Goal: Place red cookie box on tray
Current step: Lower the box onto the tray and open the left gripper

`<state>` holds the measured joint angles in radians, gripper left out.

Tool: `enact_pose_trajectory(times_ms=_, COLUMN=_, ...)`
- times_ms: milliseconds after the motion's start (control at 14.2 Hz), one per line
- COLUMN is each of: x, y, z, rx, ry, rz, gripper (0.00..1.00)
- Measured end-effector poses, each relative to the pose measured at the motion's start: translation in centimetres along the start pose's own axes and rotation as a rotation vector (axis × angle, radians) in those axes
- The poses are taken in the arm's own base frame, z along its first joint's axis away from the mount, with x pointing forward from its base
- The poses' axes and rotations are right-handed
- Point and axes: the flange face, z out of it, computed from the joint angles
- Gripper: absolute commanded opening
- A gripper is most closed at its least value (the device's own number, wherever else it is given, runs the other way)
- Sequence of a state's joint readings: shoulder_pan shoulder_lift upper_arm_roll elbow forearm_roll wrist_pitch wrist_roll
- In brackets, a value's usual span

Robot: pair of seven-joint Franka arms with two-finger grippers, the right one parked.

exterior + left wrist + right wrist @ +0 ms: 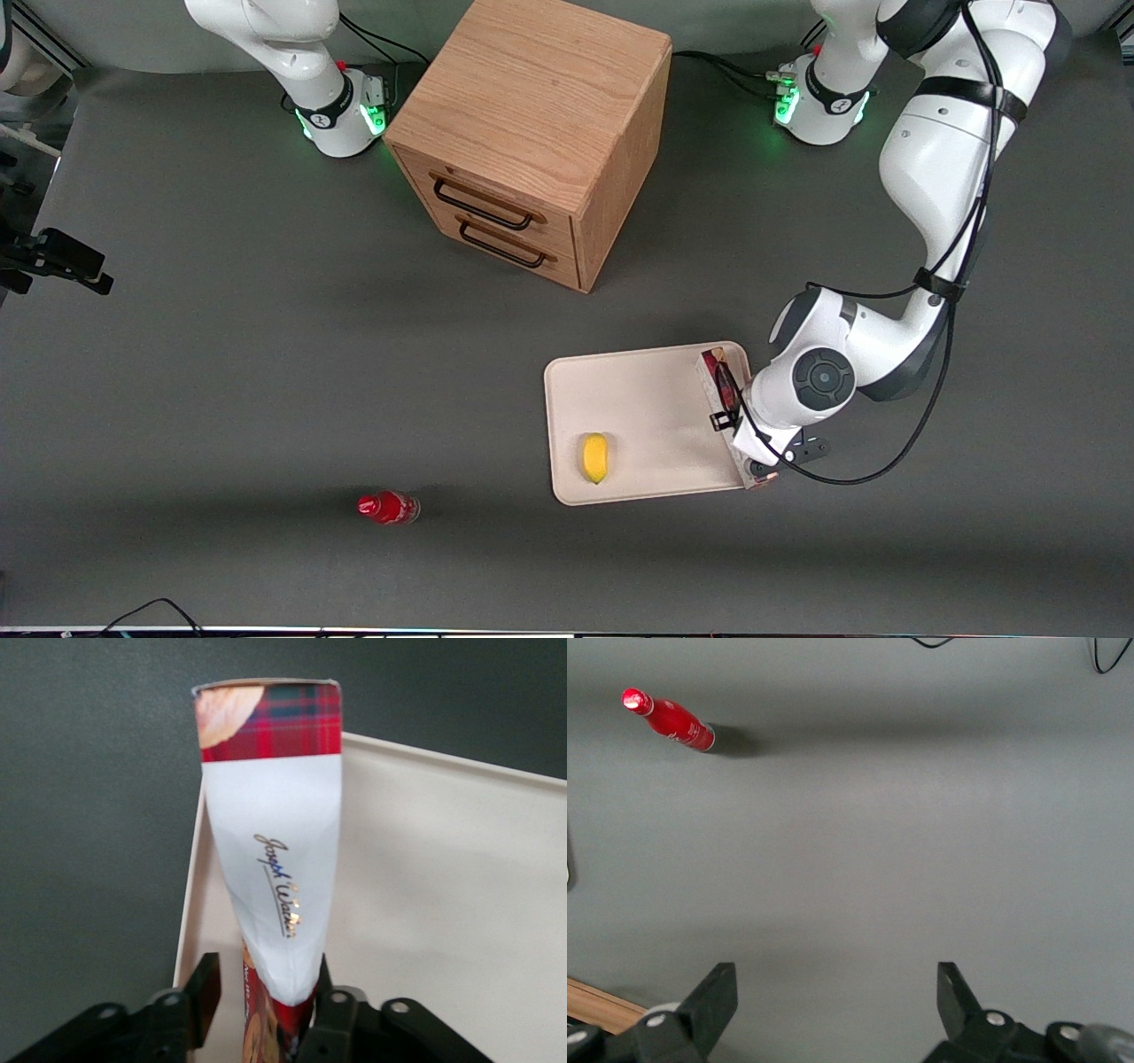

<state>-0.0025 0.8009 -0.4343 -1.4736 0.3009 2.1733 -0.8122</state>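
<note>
Red cookie box [276, 850] is hanging over the tray [638, 399] rim at the frame's lower right (gripper [261, 1005] letting go of it).

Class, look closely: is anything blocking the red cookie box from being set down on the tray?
Nothing visible. The gripper is letting go of the red cookie box on edge at the tray rim; the lemon lies apart.

The working arm [948, 159] was glossy white with rounded segments, dark grey joint bands and a round grey cap at the wrist. Black cables ran along it, strapped on. Its base glowed green. The gripper [257, 1014] had black fingers with silver screws.
</note>
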Motion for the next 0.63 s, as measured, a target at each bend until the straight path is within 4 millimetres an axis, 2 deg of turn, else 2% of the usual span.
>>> enact_pose_trajectory(times_ms=141, x=0.7, y=-0.8, z=-0.8, rx=0.009, ry=-0.003, rz=-0.022, gripper=1.00)
enact_pose_trajectory(times_ms=282, x=1.6, y=-2.2, z=-3.2, rx=0.047, ry=-0.045, rz=-0.060, gripper=1.00)
enact_pose_trajectory(times_ms=423, x=2.4, y=-3.7, z=-7.8, rx=0.081, ry=-0.100, rz=-0.097, gripper=1.00)
enact_pose_trajectory(times_ms=634, x=2.5, y=-6.6, z=-16.3, rx=0.078, ry=-0.169, rz=-0.089, gripper=1.00)
